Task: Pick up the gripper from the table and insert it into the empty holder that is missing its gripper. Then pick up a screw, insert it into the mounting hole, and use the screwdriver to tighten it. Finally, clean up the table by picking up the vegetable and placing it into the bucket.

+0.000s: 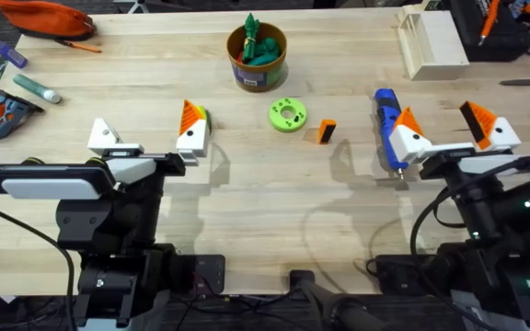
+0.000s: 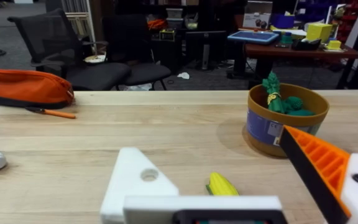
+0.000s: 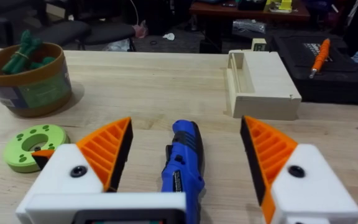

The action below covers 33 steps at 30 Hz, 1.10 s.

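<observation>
The loose orange gripper pad point(image 1: 327, 131) lies on the table right of the green disc point(image 1: 288, 115); its corner peeks out in the right wrist view point(image 3: 42, 158). My left gripper point(image 1: 148, 129) is open. One of its fingers is the bare white holder point(image 2: 138, 180) with the mounting hole point(image 2: 148, 175), the other carries an orange pad. The yellow-green vegetable point(image 2: 221, 185) lies between them. My right gripper point(image 1: 438, 115) is open, both pads on, astride the blue screwdriver point(image 3: 182, 162) point(image 1: 386, 124). The bucket point(image 1: 257, 55) stands at the far middle, holding dark green leafy toys.
A white open box point(image 1: 431, 41) sits at the far right, with a black tool case point(image 3: 328, 62) beyond it. An orange pouch point(image 1: 49, 17) and a marker point(image 1: 35, 87) lie at the far left. Scissors point(image 1: 527, 83) rest by the right edge.
</observation>
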### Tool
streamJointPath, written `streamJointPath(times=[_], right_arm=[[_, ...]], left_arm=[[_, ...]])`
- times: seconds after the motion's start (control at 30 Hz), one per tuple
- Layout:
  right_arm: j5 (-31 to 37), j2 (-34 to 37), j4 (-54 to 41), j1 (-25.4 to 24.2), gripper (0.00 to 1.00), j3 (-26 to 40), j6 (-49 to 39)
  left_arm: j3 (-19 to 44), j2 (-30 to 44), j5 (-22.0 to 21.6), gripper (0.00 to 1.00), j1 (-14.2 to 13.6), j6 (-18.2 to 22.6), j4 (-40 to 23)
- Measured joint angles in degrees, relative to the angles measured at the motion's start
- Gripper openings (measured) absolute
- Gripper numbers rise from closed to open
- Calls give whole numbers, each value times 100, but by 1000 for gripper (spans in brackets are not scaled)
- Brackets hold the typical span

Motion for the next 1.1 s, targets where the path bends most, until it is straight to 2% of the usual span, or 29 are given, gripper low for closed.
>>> streamJointPath(times=[0.43,0.53,0.63,0.73,0.9,1.1], right_arm=[[-2,0,16,0,992,0,0],[-2,0,212,0,991,0,0],[-2,0,856,0,991,0,0],[-1,0,1040,0,991,71,0],[44,24,763,0,992,666,0],[103,513,-5,0,991,1924,0]], left_arm=[[0,2,-1,986,0,-1,32],[0,2,-2,986,0,0,330],[4,0,-2,986,0,-2,775],[64,2,-2,986,0,-2,774],[750,177,-7,985,0,-2,249],[2282,1270,-13,985,0,7,-544]])
